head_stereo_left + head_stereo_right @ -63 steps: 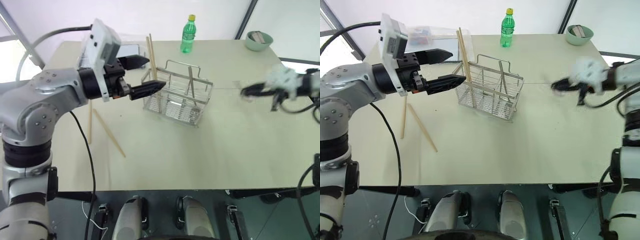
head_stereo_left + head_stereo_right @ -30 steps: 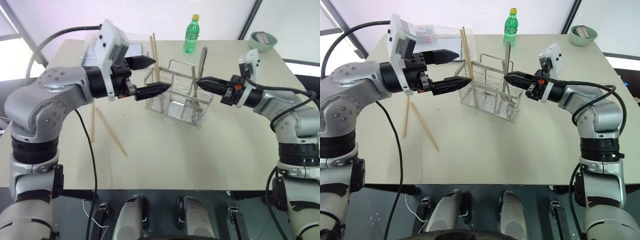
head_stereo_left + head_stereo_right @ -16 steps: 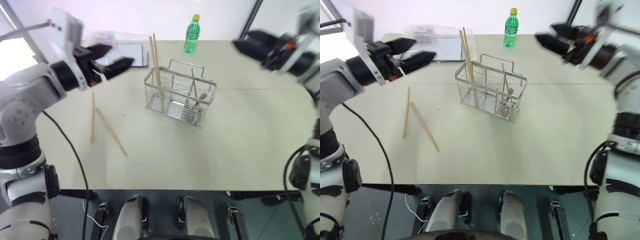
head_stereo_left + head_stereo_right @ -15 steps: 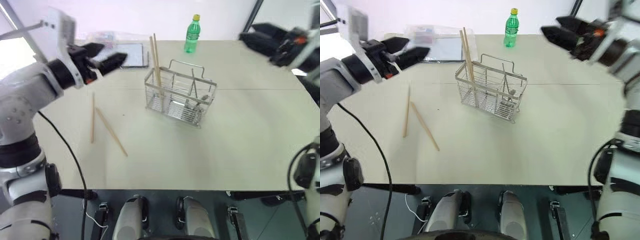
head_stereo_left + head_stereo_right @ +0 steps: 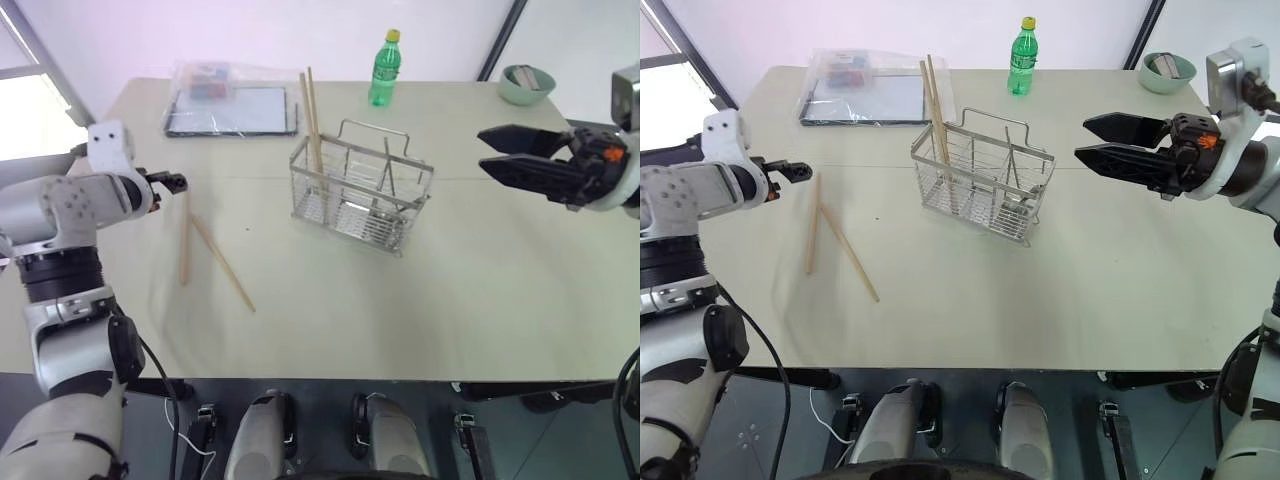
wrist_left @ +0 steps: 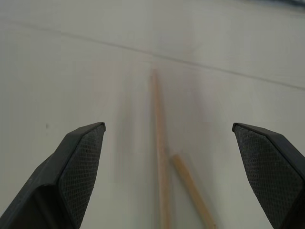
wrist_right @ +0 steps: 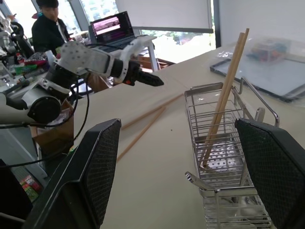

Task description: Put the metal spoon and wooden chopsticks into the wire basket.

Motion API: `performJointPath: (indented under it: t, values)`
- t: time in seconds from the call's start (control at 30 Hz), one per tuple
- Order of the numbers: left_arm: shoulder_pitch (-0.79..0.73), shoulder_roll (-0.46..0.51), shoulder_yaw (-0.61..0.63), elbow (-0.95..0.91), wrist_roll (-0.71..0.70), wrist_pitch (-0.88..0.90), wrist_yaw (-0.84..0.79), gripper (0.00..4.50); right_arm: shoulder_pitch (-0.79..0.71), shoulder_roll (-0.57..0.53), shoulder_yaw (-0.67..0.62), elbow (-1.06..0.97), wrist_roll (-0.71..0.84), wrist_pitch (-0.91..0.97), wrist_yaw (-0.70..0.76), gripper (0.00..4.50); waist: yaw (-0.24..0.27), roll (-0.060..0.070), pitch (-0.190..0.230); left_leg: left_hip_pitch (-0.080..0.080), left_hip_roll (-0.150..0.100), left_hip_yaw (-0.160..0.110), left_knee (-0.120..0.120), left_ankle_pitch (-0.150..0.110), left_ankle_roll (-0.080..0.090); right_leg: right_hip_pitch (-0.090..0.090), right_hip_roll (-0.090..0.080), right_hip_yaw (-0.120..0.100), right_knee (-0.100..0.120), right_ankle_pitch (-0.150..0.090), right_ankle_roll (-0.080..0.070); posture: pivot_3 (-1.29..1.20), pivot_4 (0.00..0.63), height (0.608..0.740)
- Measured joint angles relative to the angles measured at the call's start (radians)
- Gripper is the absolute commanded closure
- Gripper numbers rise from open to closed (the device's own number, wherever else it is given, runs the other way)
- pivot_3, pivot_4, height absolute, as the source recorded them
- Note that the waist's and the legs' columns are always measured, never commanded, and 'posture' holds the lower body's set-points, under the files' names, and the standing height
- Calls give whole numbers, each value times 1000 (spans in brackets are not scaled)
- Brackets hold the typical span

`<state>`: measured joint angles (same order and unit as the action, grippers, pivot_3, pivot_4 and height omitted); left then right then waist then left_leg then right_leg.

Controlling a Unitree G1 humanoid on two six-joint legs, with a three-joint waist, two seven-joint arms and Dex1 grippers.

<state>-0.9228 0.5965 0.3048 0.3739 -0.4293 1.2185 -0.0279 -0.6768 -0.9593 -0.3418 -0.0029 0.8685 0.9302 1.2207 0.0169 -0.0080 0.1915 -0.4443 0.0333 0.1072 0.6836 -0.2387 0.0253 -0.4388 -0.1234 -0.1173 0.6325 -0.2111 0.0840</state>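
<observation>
Tabletop (image 5: 1060, 290): both end effectors (image 5: 792, 172) (image 5: 1087, 139) wide open, empty.

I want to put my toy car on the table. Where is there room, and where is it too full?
The near half of the table, in front of the wire basket, is bare. So is the stretch between the basket and the right gripper. It is crowded at the left: two wooden chopsticks lie there beside the left gripper. At the far edge sit a plastic bag, a green bottle and a bowl.
</observation>
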Motion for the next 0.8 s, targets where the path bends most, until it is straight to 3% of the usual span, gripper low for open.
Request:
performJointPath:
  t: [0.23, 0.43, 0.53, 0.67, 0.8]
  values:
    - [-177, -31, -91, 487, 126, -298, -130, 0, 77, 1, -37, -76, 43, 6, -36, 592, -2, -1, 0, -1, 0, 0, 0, 0, 1, -1, -1, 0, 0, 0, 0, 0, 150, 707]
    - [-278, -48, -103, 749, 194, -480, -168, 0, 128, -2, -88, -119, 92, 26, -83, 592, -6, -1, 0, -1, 1, 1, 0, -4, 7, -2, -2, 0, 0, 0, 0, 0, 150, 707]
    - [-282, -48, -81, 828, 202, -513, -136, 931, 156, -6, -108, -133, 101, 31, -102, 529, -5, -1, 0, -1, 1, 2, 0, -4, 7, -2, -2, 0, 1, 0, 0, 0, 150, 707]
    - [-292, -40, -52, 874, 203, -545, -96, 2911, 161, -6, -136, -133, 122, 42, -134, 529, -4, -1, 0, -1, 0, 2, 0, -4, 7, -2, -3, 0, 1, 0, 0, 0, 150, 707]
    - [-292, -35, -45, 892, 211, -559, -96, 4461, 161, -8, -142, -132, 131, 45, -155, 529, -3, -1, 0, -1, 0, 2, 0, -4, 7, -2, -4, -1, 1, 0, 0, 0, 150, 707]
